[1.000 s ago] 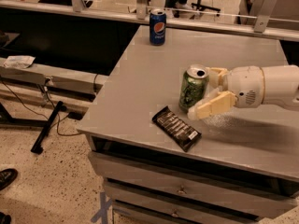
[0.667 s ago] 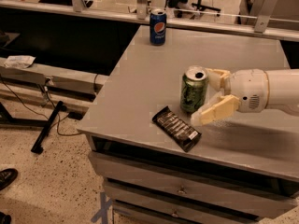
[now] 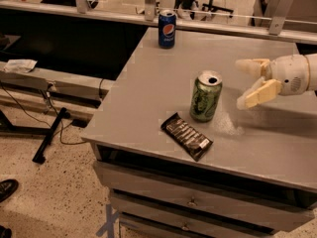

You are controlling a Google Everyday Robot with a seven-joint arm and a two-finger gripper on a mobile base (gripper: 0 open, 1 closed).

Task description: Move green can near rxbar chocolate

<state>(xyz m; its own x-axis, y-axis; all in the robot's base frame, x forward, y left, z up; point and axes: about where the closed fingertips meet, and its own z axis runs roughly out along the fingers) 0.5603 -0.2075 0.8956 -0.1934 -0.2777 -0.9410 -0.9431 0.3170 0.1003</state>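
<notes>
Since the green can (image 3: 206, 97) stands beside the chocolate bar (image 3: 186, 136), the gripper (image 3: 243, 85) hovering nearby, fingers spread empty, should withdraw straight.

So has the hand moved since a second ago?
Yes. The hand has pulled back to the right, away from the green can, which stands beside the rxbar chocolate. It is open and empty.

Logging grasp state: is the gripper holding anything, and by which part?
Nothing is held. The gripper hangs to the right of the green can, jaws apart and clear of it; the can stands beside the rxbar chocolate.
</notes>
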